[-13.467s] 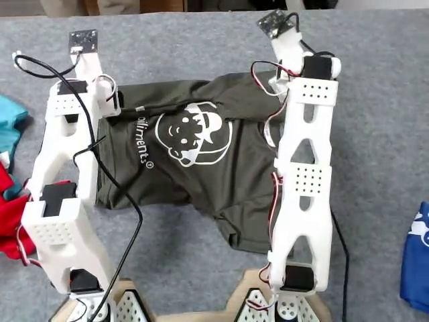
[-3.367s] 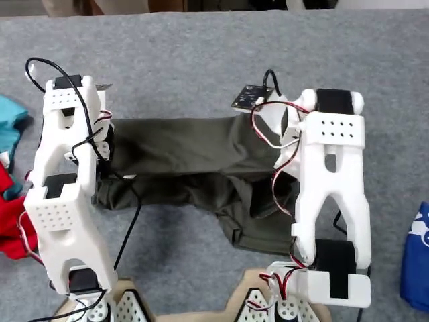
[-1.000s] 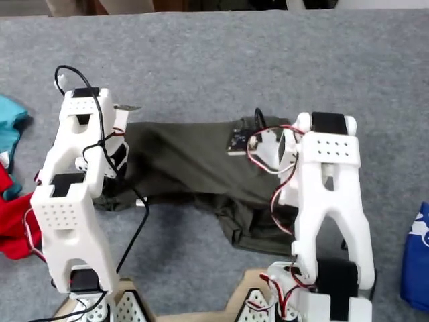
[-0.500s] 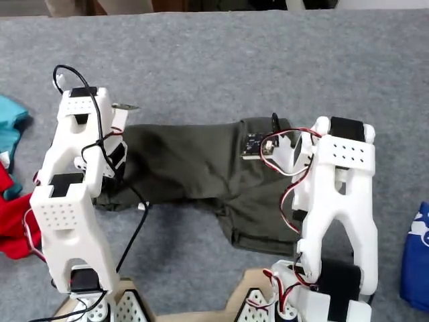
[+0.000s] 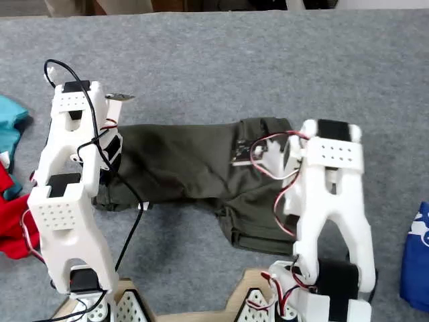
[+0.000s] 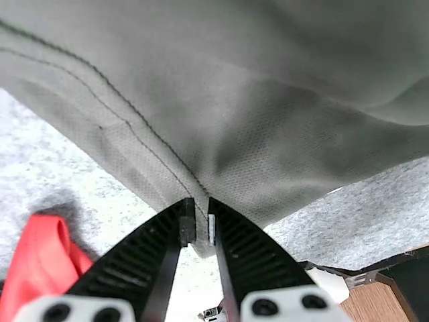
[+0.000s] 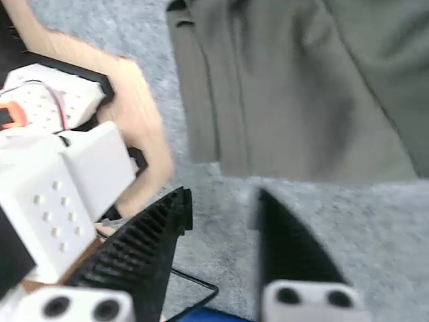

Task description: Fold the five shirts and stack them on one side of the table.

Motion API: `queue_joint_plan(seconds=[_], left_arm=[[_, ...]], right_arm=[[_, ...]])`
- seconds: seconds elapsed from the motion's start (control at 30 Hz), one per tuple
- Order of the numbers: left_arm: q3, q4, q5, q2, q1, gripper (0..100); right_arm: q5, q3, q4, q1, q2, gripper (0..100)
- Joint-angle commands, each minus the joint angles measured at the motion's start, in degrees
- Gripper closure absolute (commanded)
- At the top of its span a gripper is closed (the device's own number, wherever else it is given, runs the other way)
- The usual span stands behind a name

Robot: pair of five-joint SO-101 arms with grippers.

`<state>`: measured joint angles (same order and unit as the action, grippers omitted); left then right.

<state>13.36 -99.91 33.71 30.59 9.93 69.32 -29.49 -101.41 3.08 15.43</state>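
Far left edge: teal garment (image 5: 8, 127), bunched and partly cut off by the frame; just below it red shirt (image 5: 12, 231), crumpled, lying beside the left arm.
Left hand (image 6: 196, 227): narrow, jaws almost together, pinching the stitched hem of the olive shirt (image 5: 188, 161) at its left end, low over the counter (image 5: 221, 60).
Olive shirt: in the middle of the counter, between the two arms; spread as a wide band from one arm to the other, with an uneven flap sticking out toward the arm bases near the right arm.
Handling: judged light, soft and limp, with no stiffness of its own; likely to sag and wrinkle if lifted at one point only, and to drag a little on the rough grey counter; not fragile, not slippery.
Where to take hold: best at hems and corners, at two points together, one for each hand; the loose flap near the right arm is probably the next place to grasp.
Right hand (image 7: 221, 201): jaws part open with nothing between them, above bare counter just beside the near edge of the olive shirt.
Far right edge: blue shirt (image 5: 417, 258), partly cut off by the frame, well apart from the olive shirt.
Progress: judged early; one shirt only half folded, the others waiting at both edges.
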Motion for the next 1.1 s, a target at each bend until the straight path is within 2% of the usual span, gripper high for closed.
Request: queue_joint_plan(seconds=[0.0,0.17,0.27,0.5,0.67,0.83,0.97,1.07], left_arm=[[1.14,-0.79,0.26,-3.65,-1.49,95],[-1.23,-0.79,0.62,-4.09,-2.46,95],[1.58,-0.79,-0.35,-4.09,-1.32,95],[16.00,1.32,-13.45,-3.47,-1.76,95],[15.21,4.04,-19.34,-2.24,-5.19,95],[10.02,11.34,-20.22,4.18,-6.15,95],[10.55,12.84,-19.69,9.19,-3.87,95],[13.10,12.57,-15.91,12.44,-1.41,95]], right_arm=[[-0.70,-2.24,-0.70,-1.27,3.03,96.3],[9.32,-5.76,0.70,0.84,8.13,94.7],[8.88,-4.18,8.44,1.36,10.68,94.7],[-5.63,5.23,26.20,-6.55,2.86,97.0],[-15.65,14.11,35.34,-11.65,-9.63,97.5],[-22.68,25.10,42.81,-11.65,-26.42,97.5],[-23.47,35.56,42.90,-9.10,-40.75,97.5],[-23.12,43.47,41.76,-4.79,-50.07,97.5]])
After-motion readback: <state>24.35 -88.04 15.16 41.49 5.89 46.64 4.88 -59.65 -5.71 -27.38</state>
